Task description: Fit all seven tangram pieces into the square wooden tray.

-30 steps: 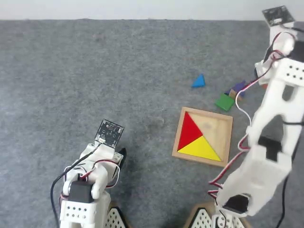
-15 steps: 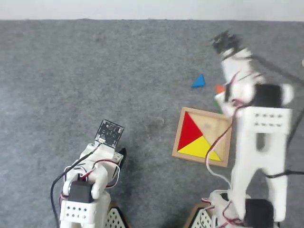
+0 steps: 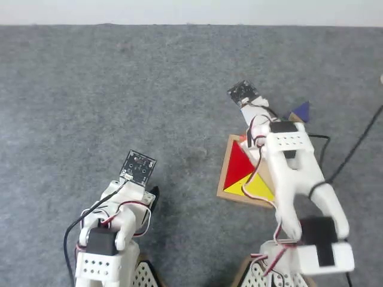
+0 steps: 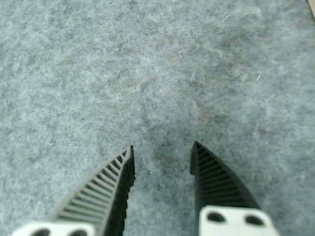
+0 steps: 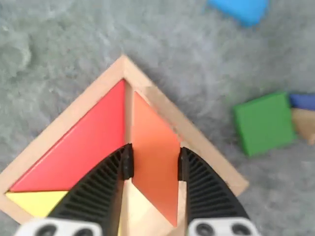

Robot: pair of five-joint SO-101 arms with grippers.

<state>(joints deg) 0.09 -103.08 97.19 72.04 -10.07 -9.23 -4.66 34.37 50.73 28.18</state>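
Right wrist view | right tool [image 5: 155,147] narrow, apparently gripping orange piece [image 5: 155,125] | over tray [image 5: 206,150]

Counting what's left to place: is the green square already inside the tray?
No, the green square lies on the grey carpet, outside the wooden tray.

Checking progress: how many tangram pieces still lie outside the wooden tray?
4: a blue piece beyond a corner of the tray, a green square off its side, and a dark blue piece and a tan piece just past the green square.
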